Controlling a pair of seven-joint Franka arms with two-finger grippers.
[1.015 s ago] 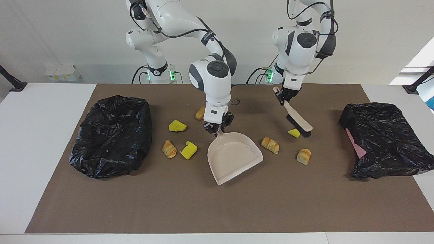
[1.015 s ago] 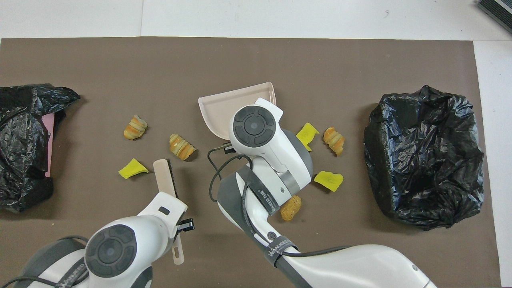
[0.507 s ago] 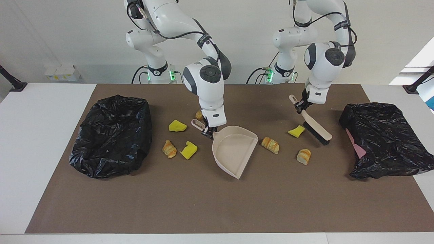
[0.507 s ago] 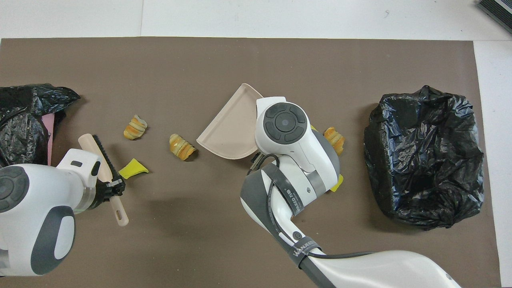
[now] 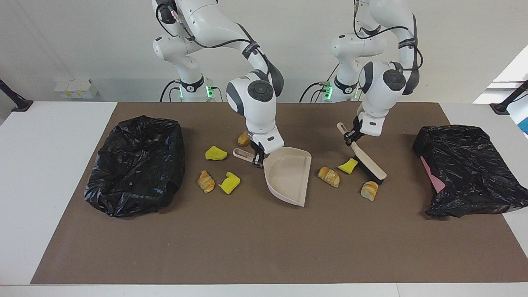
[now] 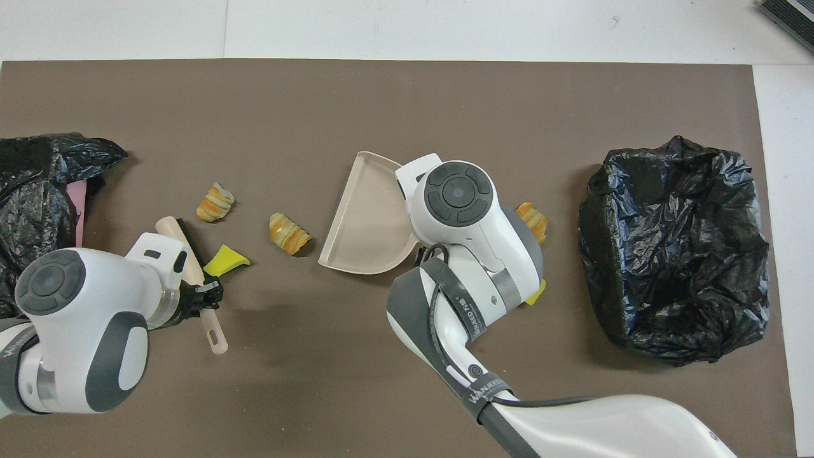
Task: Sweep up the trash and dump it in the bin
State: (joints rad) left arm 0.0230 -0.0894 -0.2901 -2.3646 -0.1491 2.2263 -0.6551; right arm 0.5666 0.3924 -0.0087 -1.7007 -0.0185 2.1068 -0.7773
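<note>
My right gripper (image 5: pixel 258 159) is shut on the handle of the beige dustpan (image 5: pixel 288 175), which rests on the mat with its mouth toward the left arm's end. My left gripper (image 5: pixel 352 138) is shut on the handle of the brush (image 5: pixel 371 169), whose bristles touch a yellow chunk (image 5: pixel 347 166). Between that chunk and the dustpan's mouth lies a croissant piece (image 5: pixel 328 176); a bread piece (image 5: pixel 369 190) sits beside the bristles. Beside the dustpan's handle lie several more trash bits (image 5: pixel 215 153). In the overhead view the right arm hides part of the dustpan (image 6: pixel 365 222).
A black-bagged bin (image 5: pixel 136 165) stands at the right arm's end of the brown mat (image 5: pixel 264 247). Another black bag (image 5: pixel 466 169) with a pink edge showing lies at the left arm's end.
The right gripper turned the dustpan so its mouth faces the left arm's end. The left gripper swung the brush out toward the bag, then back, nudging the yellow chunk toward the dustpan.
</note>
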